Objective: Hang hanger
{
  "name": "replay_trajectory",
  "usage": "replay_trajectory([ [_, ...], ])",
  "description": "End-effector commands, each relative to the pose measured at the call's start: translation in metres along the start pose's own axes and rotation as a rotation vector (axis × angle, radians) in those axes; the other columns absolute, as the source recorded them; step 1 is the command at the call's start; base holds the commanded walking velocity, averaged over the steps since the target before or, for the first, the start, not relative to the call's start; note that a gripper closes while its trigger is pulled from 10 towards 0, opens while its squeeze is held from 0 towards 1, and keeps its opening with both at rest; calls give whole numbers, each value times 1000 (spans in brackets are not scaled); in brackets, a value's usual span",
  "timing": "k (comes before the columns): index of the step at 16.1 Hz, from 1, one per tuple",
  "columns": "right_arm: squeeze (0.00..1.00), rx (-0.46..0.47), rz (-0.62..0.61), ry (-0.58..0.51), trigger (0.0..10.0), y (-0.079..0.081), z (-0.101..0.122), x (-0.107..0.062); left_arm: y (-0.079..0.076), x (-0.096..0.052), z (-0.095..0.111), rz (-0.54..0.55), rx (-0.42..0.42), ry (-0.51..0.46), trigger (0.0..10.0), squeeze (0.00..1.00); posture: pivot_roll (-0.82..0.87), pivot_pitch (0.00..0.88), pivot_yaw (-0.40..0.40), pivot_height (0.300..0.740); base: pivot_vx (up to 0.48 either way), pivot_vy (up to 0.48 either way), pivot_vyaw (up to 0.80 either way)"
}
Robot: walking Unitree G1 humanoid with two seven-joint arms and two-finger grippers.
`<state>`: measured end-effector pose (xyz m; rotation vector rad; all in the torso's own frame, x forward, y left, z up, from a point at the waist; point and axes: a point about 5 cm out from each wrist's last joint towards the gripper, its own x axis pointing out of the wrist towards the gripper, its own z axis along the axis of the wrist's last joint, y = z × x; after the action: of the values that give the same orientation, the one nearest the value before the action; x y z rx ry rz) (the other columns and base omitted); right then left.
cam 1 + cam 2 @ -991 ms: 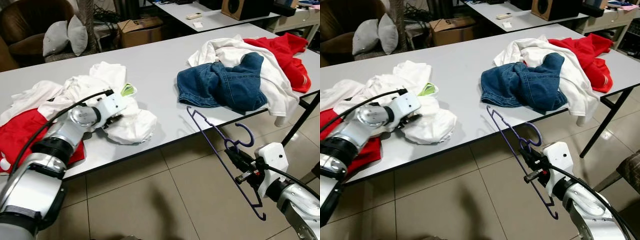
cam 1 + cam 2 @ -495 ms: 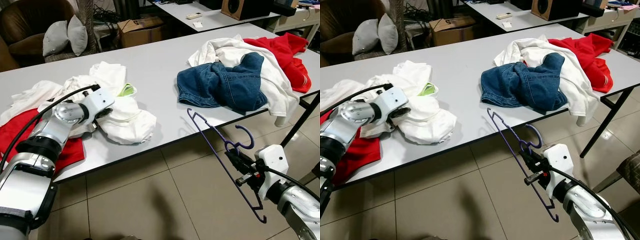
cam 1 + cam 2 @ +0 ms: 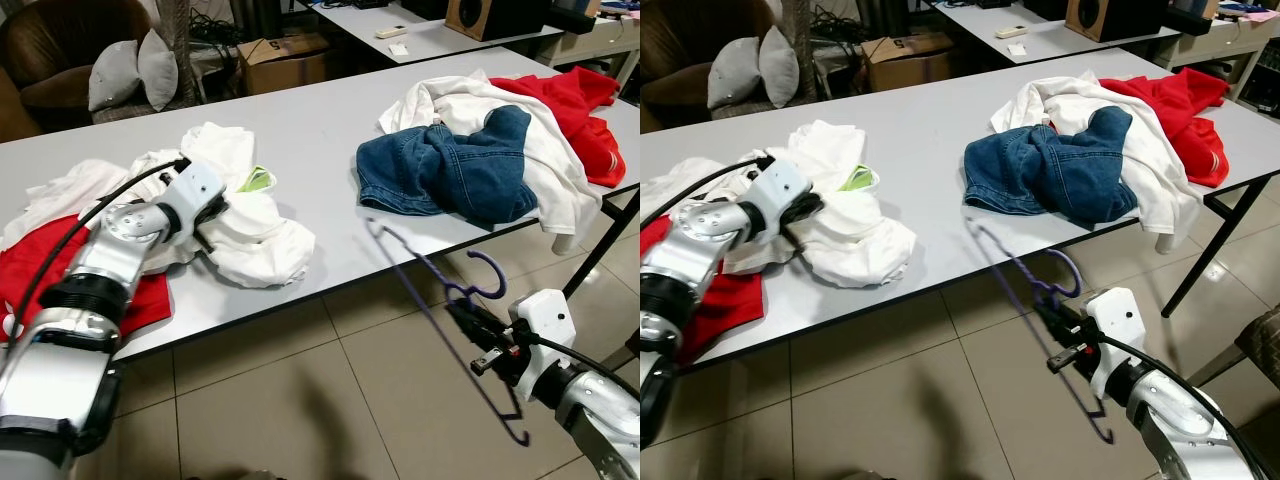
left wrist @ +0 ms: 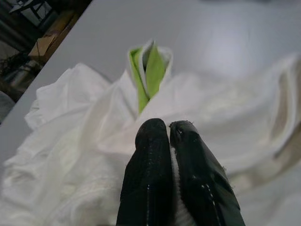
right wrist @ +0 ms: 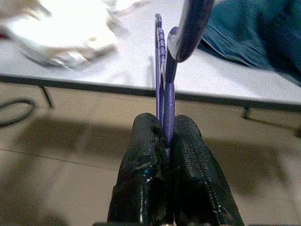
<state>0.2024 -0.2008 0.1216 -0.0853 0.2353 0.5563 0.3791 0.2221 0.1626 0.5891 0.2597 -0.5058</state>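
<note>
A purple wire hanger (image 3: 428,288) hangs in the air in front of the table's near edge, tilted, its hook (image 3: 487,274) pointing up. My right gripper (image 3: 468,333) is shut on its neck, above table height; the right wrist view shows the hanger (image 5: 162,70) pinched between the black fingers (image 5: 193,155). Over the pile of white garments (image 3: 262,238) on the table's left part sits my left gripper (image 3: 205,222). In the left wrist view its fingers (image 4: 151,160) are pressed together on a fold of white cloth (image 4: 84,141), near a green-lined collar (image 4: 148,70).
The grey table (image 3: 300,130) also carries blue jeans (image 3: 450,170), a white garment (image 3: 470,100) and a red one (image 3: 570,95) at the right, and red cloth (image 3: 40,265) at the far left. A table leg (image 3: 600,240) stands at right. Tiled floor (image 3: 300,400) lies in front.
My left gripper has drawn back toward the left over the white pile, lifting the cloth a little. The hanger has swung slightly and looks blurred; the right gripper keeps its hold.
</note>
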Motion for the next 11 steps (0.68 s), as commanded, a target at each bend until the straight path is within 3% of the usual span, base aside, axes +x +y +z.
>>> replay_trajectory([
  [1, 0, 15, 127, -61, 10000, 12, 17, -1, 14, 0, 22, 75, -76, -96, 0, 0, -122, 0, 84, 740, 0, 0, 0],
  [3, 0, 9, 268, -76, 10000, 24, 27, -2, 40, -6, 56, 234, -215, -276, 0, 0, -124, 0, 83, 740, 0, 0, 0],
  [4, 0, 14, 300, -78, 10000, 27, 29, -1, 46, -9, 64, 262, -229, -307, 0, 0, -124, 0, 83, 740, 0, 0, 0],
  [7, 0, 8, 384, -23, 10000, 33, 25, 5, 58, -17, 87, 277, -221, -391, 0, 0, -122, 0, 83, 740, 0, 0, 0],
  [9, 0, -38, 314, 65, 10000, 21, 15, 18, 62, -23, 107, 254, -218, -467, 0, 0, -118, 0, 84, 740, 0, 0, 0],
  [11, 0, -46, 318, 69, 10000, 17, 17, 25, 63, -25, 115, 241, -206, -489, 0, 0, -112, 0, 81, 740, 0, 0, 0],
])
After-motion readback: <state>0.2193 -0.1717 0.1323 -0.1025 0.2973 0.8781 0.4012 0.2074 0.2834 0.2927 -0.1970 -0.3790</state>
